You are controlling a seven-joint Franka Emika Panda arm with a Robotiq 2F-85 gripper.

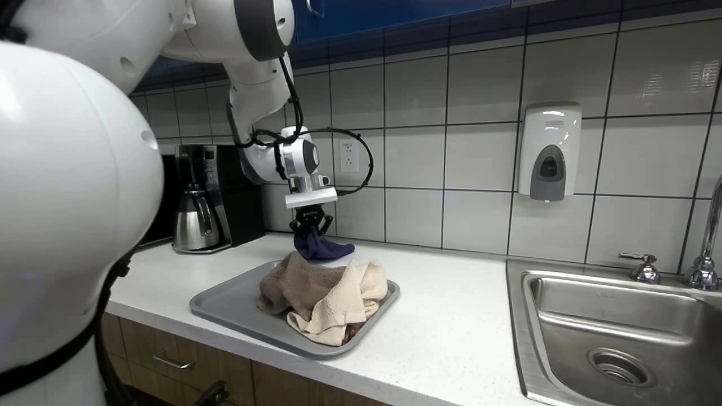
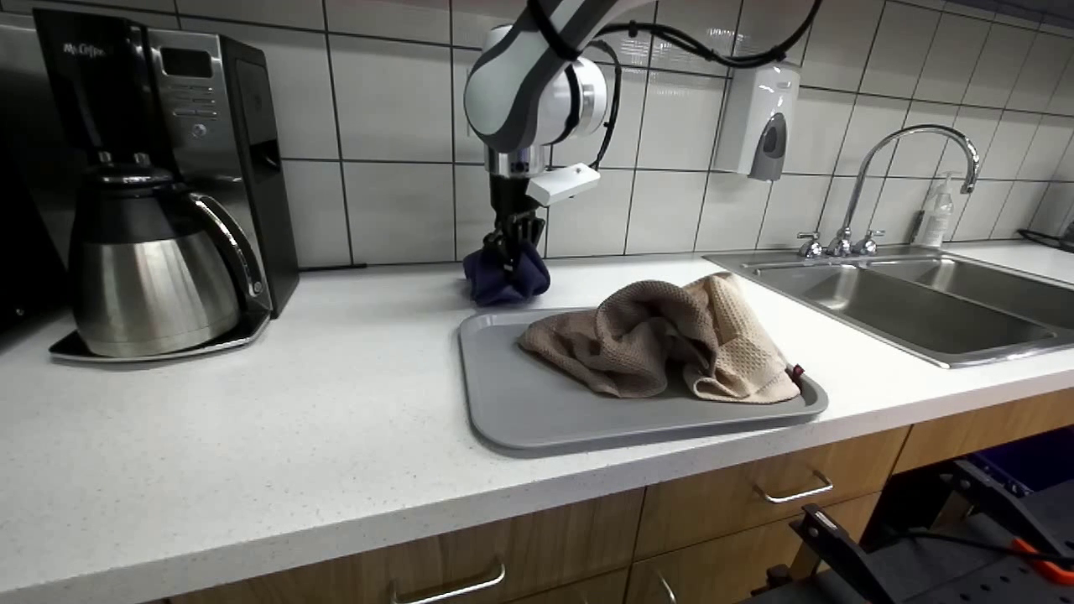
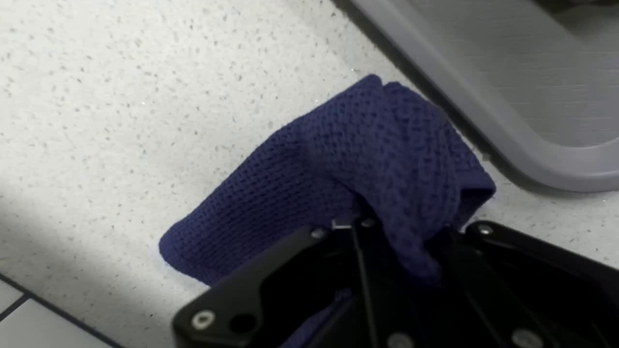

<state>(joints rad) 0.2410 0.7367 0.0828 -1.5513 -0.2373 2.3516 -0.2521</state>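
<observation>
A crumpled purple cloth [image 1: 325, 249] is pinched in my gripper [image 1: 310, 228], low over the counter behind the grey tray [image 1: 231, 301]. In the wrist view, folds of the purple cloth [image 3: 309, 164] bunch up between the fingers of the gripper [image 3: 406, 234], and the fingertips are partly hidden in it. The cloth's lower part rests on the counter. On the tray lie a brown towel [image 2: 612, 344] and a cream towel [image 2: 742, 352], heaped together. Something small and red [image 1: 350, 334] peeks out from under the cream one, mostly covered.
A coffee maker with a steel carafe [image 2: 155, 285] stands on the counter beyond the tray's far side from the sink [image 1: 615, 316]. The tiled wall [image 1: 414, 214] rises close behind the gripper. A soap dispenser [image 1: 550, 152] hangs on it. The tray's rim [image 3: 464, 101] runs beside the cloth.
</observation>
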